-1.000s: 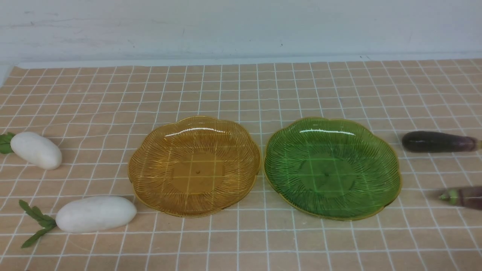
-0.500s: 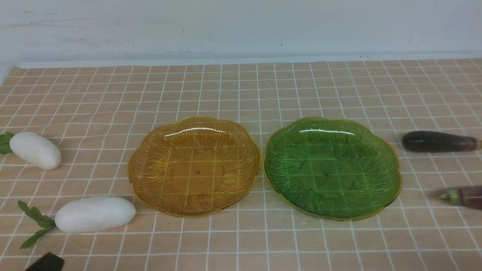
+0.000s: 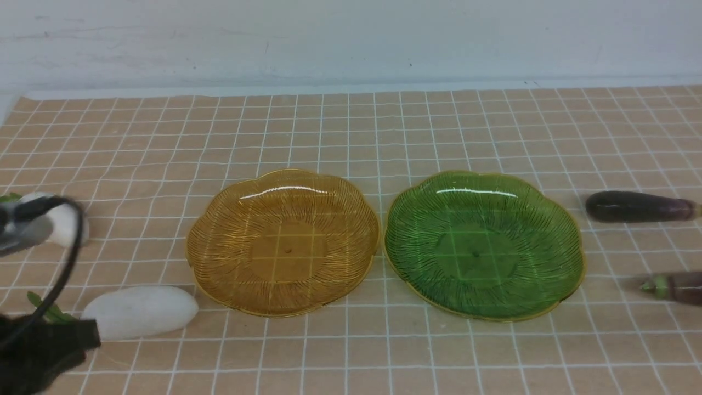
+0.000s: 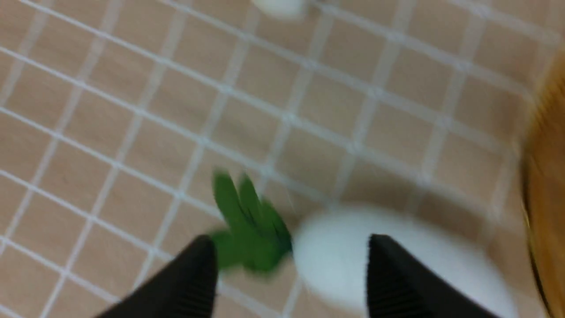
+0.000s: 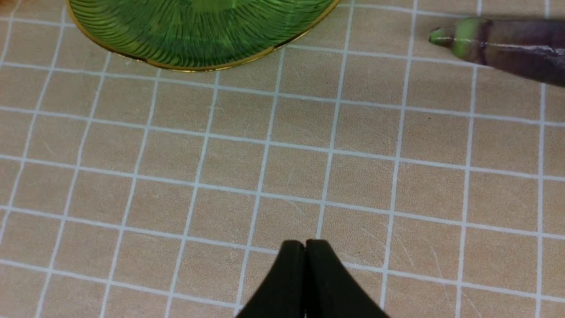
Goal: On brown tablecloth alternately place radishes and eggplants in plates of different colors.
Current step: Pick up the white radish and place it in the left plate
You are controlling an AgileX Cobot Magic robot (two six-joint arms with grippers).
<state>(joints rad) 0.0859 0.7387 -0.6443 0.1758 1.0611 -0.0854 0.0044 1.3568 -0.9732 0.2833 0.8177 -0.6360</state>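
Left gripper (image 4: 289, 242), newly arrived lower left, gapes empty over the near radish (image 3: 140, 311), which lies left-right on the brown tablecloth (image 3: 351, 137) beside the amber plate (image 3: 219, 277), leaves leftward. Right gripper (image 5: 306, 247) closed, empty.

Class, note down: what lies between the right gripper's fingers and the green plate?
Only bare brown tablecloth lies between the right gripper and the green plate; the right wrist view shows it.

Matte black tapered jaws with ribbed inner faces, looping black cable (image 3: 80, 230), grey wrist housing (image 3: 19, 235)
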